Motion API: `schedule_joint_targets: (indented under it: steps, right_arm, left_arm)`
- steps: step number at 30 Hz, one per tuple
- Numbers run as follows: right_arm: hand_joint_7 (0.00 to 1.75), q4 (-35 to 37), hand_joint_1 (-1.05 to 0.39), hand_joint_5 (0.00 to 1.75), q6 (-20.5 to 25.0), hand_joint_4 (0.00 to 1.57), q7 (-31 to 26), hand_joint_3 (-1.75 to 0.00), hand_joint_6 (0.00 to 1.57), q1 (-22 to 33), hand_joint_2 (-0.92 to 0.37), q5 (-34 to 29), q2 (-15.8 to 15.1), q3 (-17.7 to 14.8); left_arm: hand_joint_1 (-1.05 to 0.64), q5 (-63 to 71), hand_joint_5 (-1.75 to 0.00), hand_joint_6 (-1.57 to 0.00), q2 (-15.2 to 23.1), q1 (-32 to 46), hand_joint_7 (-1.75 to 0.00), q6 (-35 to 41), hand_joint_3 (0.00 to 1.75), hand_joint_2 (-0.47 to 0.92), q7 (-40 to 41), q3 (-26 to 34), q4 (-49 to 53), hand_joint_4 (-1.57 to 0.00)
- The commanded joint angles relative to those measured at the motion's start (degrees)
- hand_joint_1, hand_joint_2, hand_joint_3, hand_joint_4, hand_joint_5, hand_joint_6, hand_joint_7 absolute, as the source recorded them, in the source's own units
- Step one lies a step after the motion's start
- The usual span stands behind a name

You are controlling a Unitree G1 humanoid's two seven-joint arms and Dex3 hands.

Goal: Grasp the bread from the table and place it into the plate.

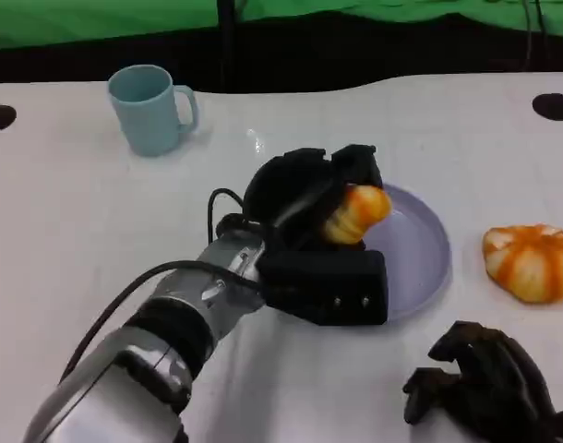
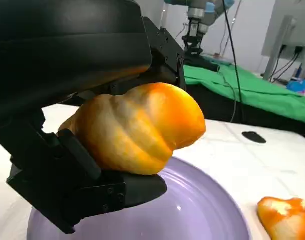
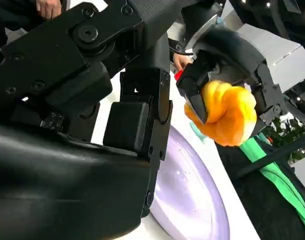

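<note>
1. Bread is grasped by the left hand; held above the plate, over its left part.
2. Right hand is held above the table; fingers curled, nothing held.
3. Second bread is seen right of the plate; mug at far left.

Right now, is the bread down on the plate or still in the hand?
In the left hand: the bread hangs above the plate, not touching it.
</note>
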Motion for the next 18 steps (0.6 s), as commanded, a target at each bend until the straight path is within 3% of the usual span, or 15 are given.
schedule_joint_targets:
  steps: [1, 3, 5, 6, 14, 15, 17, 18]
  right_arm:
    - [0.37, -1.01, -1.05, 0.75, -0.16, 1.57, -0.27, -0.01, 1.57, 0.45, -0.71, 0.17, -0.26, 0.04]
    - [0.37, -1.38, -1.04, 0.75, 0.06, 1.57, -0.62, 0.0, 1.57, 0.59, -0.71, 0.27, -0.18, 0.13]
    - [0.37, -1.41, -1.04, 0.75, -0.1, 1.57, -0.6, 0.0, 1.57, 0.63, -0.71, 0.33, -0.11, 0.18]
    - [0.37, -1.38, -1.04, 0.75, -0.17, 1.57, -0.55, 0.0, 1.57, 0.63, -0.71, 0.33, -0.11, 0.2]
    - [0.37, -1.5, -1.03, 0.75, 0.02, 1.57, -0.5, 0.0, 1.57, 0.69, -0.72, 0.45, -0.11, 0.27]
    - [0.37, -1.58, -1.03, 0.75, 0.17, 1.57, -0.46, 0.0, 1.57, 0.72, -0.71, 0.52, -0.1, 0.31]
    - [0.37, -1.83, -1.04, 0.75, 0.1, 1.57, -1.05, 0.0, 1.57, 0.79, -0.71, 0.03, -0.2, 0.49]
    - [0.38, -1.93, -1.05, 0.75, 0.02, 1.57, -1.33, 0.0, 1.57, 0.83, -0.71, -0.14, -0.23, 0.57]
  left_arm:
    - [-0.28, 0.68, -1.75, -0.69, -0.19, -2.93, -1.34, 1.69, 0.91, 0.63, -4.39, -1.39, 1.15, -0.84]
    - [-0.29, 0.43, -1.72, -0.72, -0.38, -3.6, -1.12, 2.34, 0.71, 0.71, -7.24, -1.61, 1.31, -0.71]
    - [-0.33, 0.46, -1.6, -0.73, -0.38, -3.93, -0.81, 2.6, 0.38, 0.86, -8.81, -1.92, 1.32, -0.62]
    - [-0.33, 0.46, -1.58, -0.73, -0.36, -3.98, -0.76, 2.66, 0.32, 0.89, -9.12, -2.0, 1.27, -0.6]
    - [-0.34, 0.58, -1.55, -0.74, -0.33, -4.42, -0.69, 3.88, 0.25, 0.92, -12.03, -2.62, 1.3, -0.58]
    - [-0.56, 0.79, -1.03, -0.36, -0.36, -4.75, -0.45, 4.7, 0.25, 0.92, -13.97, -3.0, 1.44, -0.3]
    - [-0.78, 1.53, -0.6, -0.1, -0.23, -5.65, -0.23, 6.89, 0.28, 0.92, -18.26, -4.14, 1.37, -0.09]
    - [-0.85, 1.7, -0.51, -0.05, -0.16, -5.83, -0.17, 7.55, 0.29, 0.92, -19.34, -4.42, 1.13, -0.05]
